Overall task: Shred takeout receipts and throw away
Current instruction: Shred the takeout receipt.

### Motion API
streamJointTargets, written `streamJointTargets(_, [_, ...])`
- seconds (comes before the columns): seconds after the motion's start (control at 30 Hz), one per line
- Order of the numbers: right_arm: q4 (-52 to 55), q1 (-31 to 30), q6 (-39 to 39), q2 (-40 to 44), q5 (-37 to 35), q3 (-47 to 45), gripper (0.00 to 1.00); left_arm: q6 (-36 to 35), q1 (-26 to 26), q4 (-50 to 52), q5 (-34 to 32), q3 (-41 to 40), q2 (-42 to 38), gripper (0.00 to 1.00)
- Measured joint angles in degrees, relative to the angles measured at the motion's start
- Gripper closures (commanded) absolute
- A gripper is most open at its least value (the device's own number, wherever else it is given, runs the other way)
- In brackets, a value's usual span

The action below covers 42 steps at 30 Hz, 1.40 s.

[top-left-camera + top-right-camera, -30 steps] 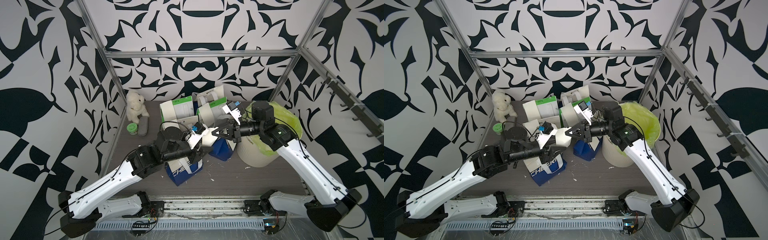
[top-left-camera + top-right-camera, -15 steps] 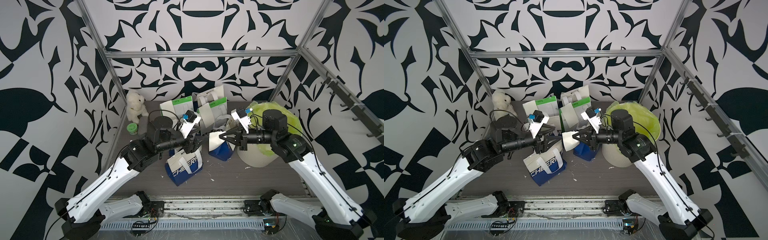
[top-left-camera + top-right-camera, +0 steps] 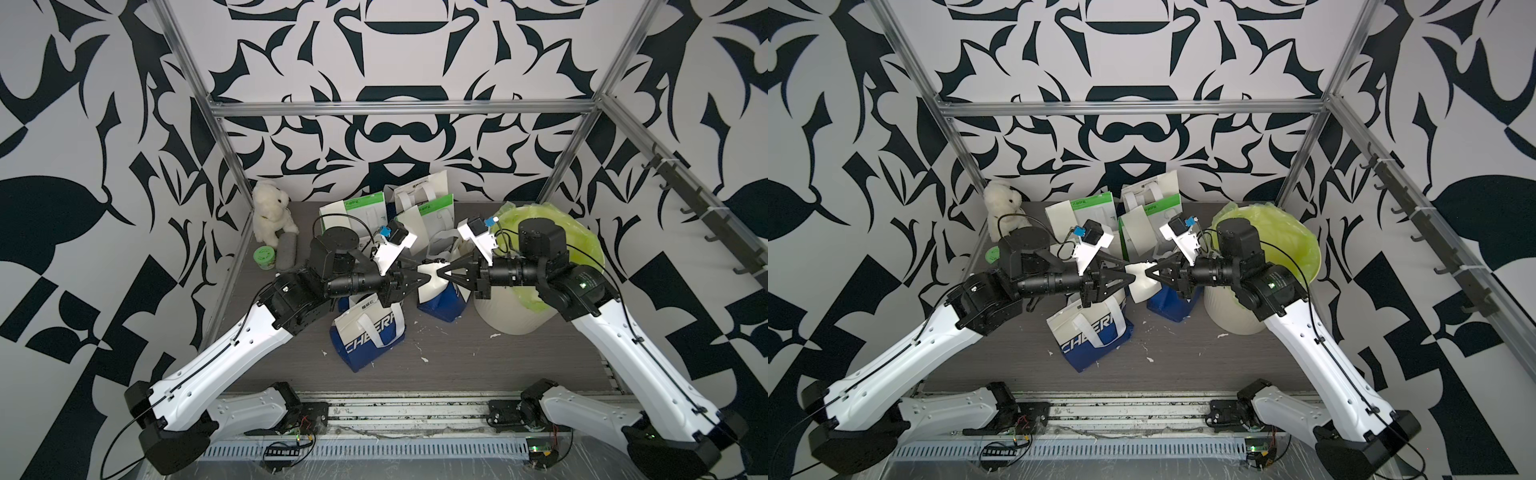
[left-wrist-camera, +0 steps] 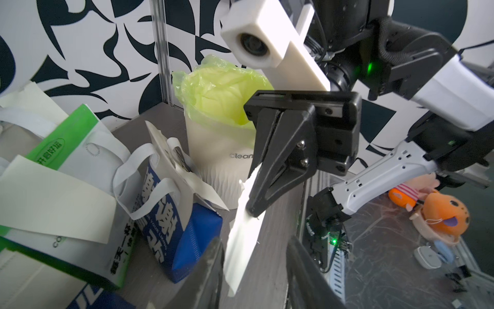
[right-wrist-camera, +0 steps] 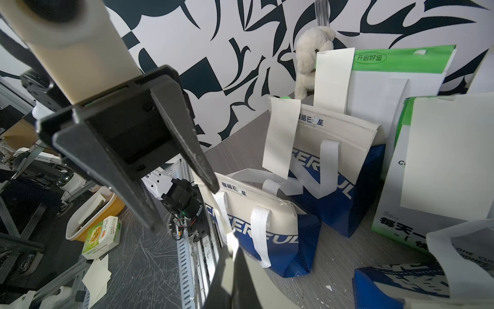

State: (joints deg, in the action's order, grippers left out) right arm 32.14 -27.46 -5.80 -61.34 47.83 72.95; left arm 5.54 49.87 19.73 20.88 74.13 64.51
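Standing just under the receipt (image 3: pixel 430 291) are blue bags (image 3: pixel 365 345), with green bags (image 3: pixel 361 212) at 12 o'clock and the lined bin (image 3: pixel 515 316) at 3 o'clock. Both arms (image 3: pixel 249 345) reach in level, tips meeting: right gripper (image 3: pixel 439 276) pinches the receipt; left gripper (image 3: pixel 424 280) straddles it, jaws apart, seemingly unclamped.

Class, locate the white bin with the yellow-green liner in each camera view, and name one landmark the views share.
In a top view: the white bin stands on the robot's right.
In a top view: the bin, same spot.
Left wrist: the bin behind the right gripper.
Right wrist: not in view.
Shared landmark: the receipt that gripper pinches, in all four.
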Motion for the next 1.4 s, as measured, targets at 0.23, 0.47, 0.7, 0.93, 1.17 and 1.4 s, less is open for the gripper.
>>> streamJointTargets(0.23, [-0.2, 0.0, 0.0, -0.1, 0.2, 0.0, 1.0, 1.0, 0.0, -1.7, -0.1, 0.0, 0.1, 0.69])
streamJointTargets(0.47, [-0.2, 0.0, -0.3, -0.1, 0.5, 0.0, 1.0, 1.8, 0.0, -3.1, -0.2, 0.0, 0.9, 0.69])
streamJointTargets(0.7, [-0.7, 0.0, -0.7, -0.1, 1.1, 0.0, 1.0, 2.5, 0.0, -3.2, -0.3, 0.0, 2.4, 0.72])
streamJointTargets(0.93, [-0.7, 0.0, -1.3, -0.1, 1.7, 0.0, 1.0, 3.9, 0.0, -4.8, -1.6, 0.0, 2.6, 0.88])
streamJointTargets(1.17, [-1.0, 0.0, -1.5, -0.1, 1.9, 0.0, 1.0, 4.4, 0.0, -5.9, -1.6, 0.0, 2.6, 1.0])
streamJointTargets(1.4, [-1.2, -0.1, -2.1, -0.1, 1.8, 0.0, 0.62, 5.0, 0.0, -5.9, -1.5, 0.0, 2.6, 1.0])
